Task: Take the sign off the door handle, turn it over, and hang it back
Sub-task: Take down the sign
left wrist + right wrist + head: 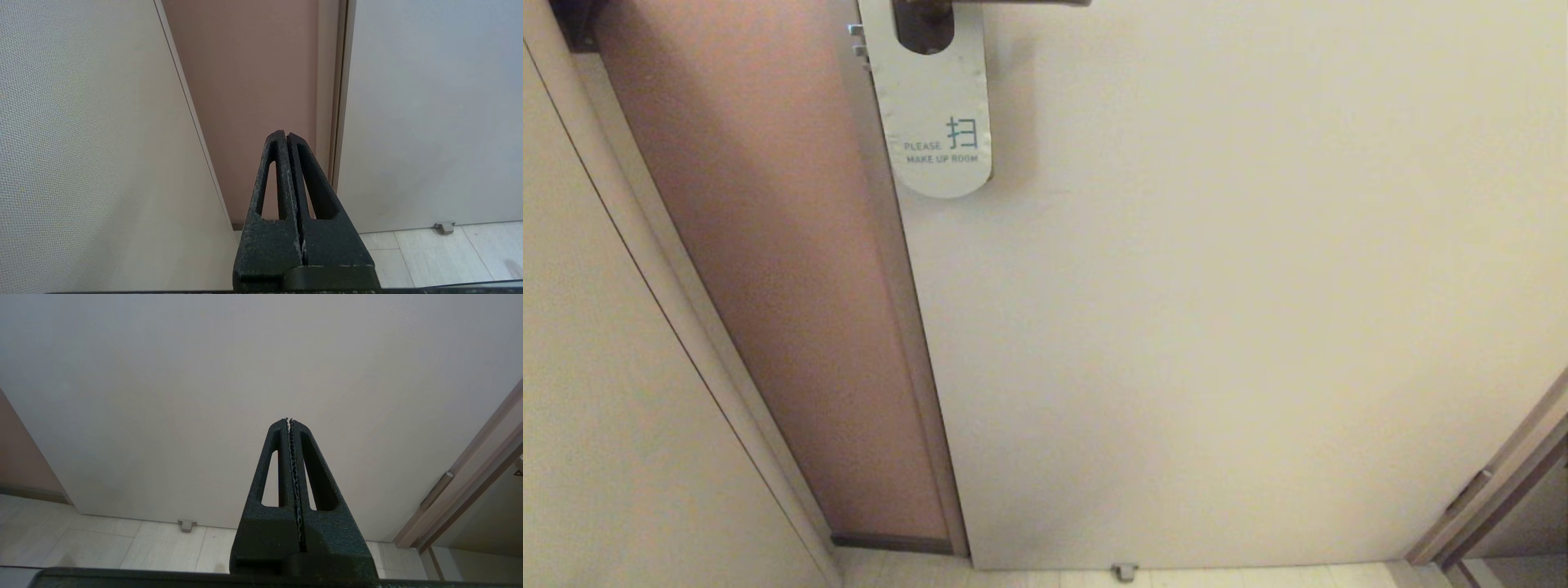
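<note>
On the door handle [980, 3] the sign [938, 122] hangs white-side out, untouched; left tool [287, 136] & right tool [289, 421] both pressed together, empty; whole task left.

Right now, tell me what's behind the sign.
Through the sign's oval hole shows the dark backplate, with the handle passing through at the top. Below, the white card covers the door face; nothing there can be seen.
</note>
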